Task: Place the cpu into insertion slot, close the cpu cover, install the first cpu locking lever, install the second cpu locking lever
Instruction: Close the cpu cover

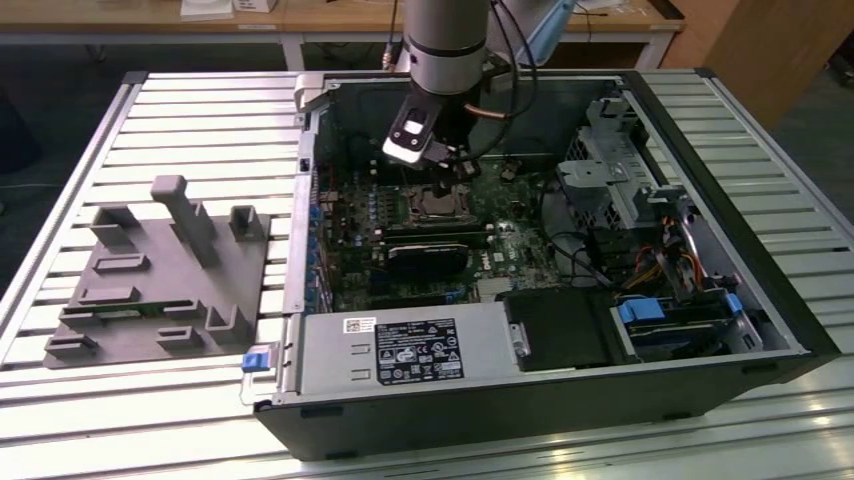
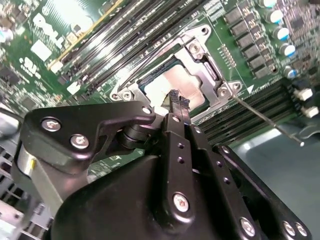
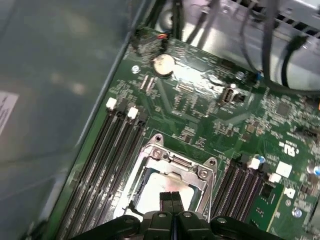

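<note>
The cpu (image 2: 172,82) lies pale and flat in the insertion slot (image 1: 434,205) on the green board. Around it lies the silvery cpu cover (image 2: 210,75), flat over the chip's edges; the cpu cover (image 3: 172,162) and the cpu (image 3: 155,187) look different in the first wrist view. A thin metal locking lever (image 2: 267,121) sticks out from the socket's corner, slanting across the memory slots. My gripper (image 2: 177,97) hangs just above the chip with its black fingers pressed together and nothing between them. In the exterior view the gripper (image 1: 447,165) is inside the open case, over the socket.
Long black memory slots (image 3: 107,165) flank the socket on both sides. A black heatsink-like block (image 1: 424,255) sits nearer the case front, and a drive cage (image 1: 607,175) with cables stands at the exterior view's right. A grey fixture (image 1: 160,275) rests on the table outside the case.
</note>
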`<state>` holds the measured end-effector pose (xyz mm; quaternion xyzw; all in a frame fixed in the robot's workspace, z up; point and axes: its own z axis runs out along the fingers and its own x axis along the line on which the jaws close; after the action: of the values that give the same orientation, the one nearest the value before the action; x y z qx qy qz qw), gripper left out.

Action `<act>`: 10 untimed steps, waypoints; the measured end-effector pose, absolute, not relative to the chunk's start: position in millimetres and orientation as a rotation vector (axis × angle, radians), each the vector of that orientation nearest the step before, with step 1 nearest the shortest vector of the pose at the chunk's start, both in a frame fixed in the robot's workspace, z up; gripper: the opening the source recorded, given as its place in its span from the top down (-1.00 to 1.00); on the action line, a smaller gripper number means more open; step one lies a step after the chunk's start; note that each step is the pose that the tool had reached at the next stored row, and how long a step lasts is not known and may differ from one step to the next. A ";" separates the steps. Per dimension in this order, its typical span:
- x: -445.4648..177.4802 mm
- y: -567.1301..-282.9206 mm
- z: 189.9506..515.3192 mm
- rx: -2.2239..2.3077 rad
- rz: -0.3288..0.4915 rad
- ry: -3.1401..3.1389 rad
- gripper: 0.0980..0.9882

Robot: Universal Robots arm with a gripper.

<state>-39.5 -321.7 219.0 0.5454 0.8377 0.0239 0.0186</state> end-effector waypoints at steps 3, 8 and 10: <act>-39.5 -321.7 218.9 1.623 0.074 2.646 0.98; -39.6 -321.7 218.9 1.501 0.072 2.718 0.98; -39.5 -321.7 218.9 1.451 0.071 2.745 0.98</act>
<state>-39.5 -321.7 218.9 0.4672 0.8837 0.0228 0.0180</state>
